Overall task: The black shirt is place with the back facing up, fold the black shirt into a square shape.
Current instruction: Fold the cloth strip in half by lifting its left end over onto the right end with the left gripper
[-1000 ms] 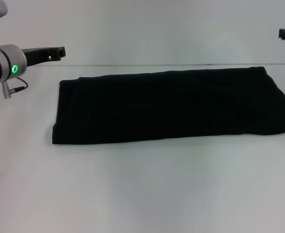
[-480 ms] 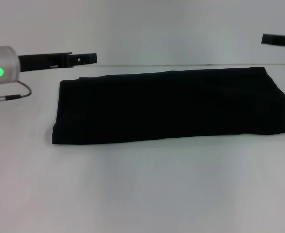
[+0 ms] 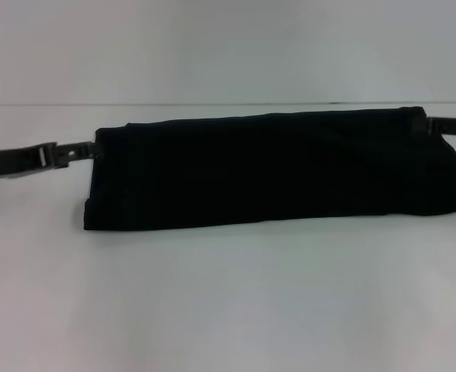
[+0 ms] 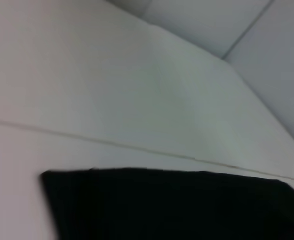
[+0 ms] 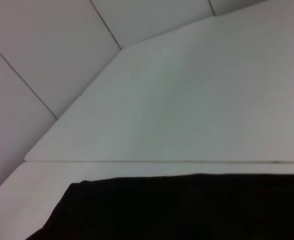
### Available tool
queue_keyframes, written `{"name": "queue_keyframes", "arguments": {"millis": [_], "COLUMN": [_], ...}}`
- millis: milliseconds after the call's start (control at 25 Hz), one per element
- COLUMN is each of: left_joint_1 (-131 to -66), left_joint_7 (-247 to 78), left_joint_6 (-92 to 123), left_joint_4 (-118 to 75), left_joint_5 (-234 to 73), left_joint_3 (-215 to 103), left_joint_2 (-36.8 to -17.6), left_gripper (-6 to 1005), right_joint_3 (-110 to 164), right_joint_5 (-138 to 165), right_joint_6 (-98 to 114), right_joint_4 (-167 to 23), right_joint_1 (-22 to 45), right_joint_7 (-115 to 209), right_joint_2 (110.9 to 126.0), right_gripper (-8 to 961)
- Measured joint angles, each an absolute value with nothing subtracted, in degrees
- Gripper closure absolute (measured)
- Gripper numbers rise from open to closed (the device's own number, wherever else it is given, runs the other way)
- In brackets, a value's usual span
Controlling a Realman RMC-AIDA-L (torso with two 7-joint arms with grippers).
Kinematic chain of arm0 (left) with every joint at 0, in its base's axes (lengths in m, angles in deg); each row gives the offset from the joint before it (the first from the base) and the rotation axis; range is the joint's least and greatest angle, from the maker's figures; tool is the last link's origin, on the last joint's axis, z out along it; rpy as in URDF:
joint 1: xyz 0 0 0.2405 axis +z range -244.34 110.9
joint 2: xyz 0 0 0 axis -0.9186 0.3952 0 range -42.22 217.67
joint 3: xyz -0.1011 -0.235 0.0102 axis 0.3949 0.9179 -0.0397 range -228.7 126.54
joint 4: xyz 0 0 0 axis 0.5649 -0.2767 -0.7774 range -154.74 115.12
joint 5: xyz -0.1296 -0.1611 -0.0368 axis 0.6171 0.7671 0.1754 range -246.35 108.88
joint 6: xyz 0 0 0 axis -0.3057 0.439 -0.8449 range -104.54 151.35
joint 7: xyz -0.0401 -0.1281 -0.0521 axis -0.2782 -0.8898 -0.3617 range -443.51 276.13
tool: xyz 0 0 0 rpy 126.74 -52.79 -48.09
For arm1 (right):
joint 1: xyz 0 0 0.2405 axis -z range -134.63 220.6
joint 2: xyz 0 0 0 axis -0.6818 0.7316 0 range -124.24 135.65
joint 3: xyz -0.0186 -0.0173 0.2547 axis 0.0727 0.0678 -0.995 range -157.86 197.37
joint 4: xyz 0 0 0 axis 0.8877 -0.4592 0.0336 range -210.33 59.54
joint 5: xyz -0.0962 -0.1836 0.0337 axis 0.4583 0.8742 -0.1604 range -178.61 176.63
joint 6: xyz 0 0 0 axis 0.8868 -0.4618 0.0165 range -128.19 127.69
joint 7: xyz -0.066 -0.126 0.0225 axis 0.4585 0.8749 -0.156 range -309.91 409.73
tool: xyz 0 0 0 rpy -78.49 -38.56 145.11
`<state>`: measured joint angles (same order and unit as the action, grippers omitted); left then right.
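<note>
The black shirt lies on the white table as a long folded band, wide from left to right, plain black side up. My left gripper is at the shirt's left end, by its far left corner. My right gripper is at the shirt's far right corner. Whether either one touches the cloth cannot be told. The shirt also fills the bottom of the left wrist view and of the right wrist view.
A seam in the table runs just behind the shirt, with more white table behind it. A broad stretch of white table lies in front of the shirt.
Both grippers have moved in toward the shirt's two ends. The shirt has not moved.
</note>
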<state>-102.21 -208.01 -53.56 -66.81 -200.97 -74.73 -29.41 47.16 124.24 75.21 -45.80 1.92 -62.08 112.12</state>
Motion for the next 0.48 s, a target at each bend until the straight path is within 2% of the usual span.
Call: {"name": "queue_keyframes", "arguments": {"millis": [480], "left_joint_1": [-102.5], "left_joint_7": [-209.5], "left_joint_6": [-49.3], "left_joint_4": [-62.2], "left_joint_5": [-206.9], "left_joint_3": [-77.4], "left_joint_2": [-29.58], "left_gripper": [110], "right_joint_3": [48.1], "right_joint_5": [126.2], "right_joint_6": [75.1], "right_joint_4": [-45.1], "right_joint_1": [3.3], "right_joint_7": [-65.9], "right_joint_2": [112.01], "right_gripper": [279]}}
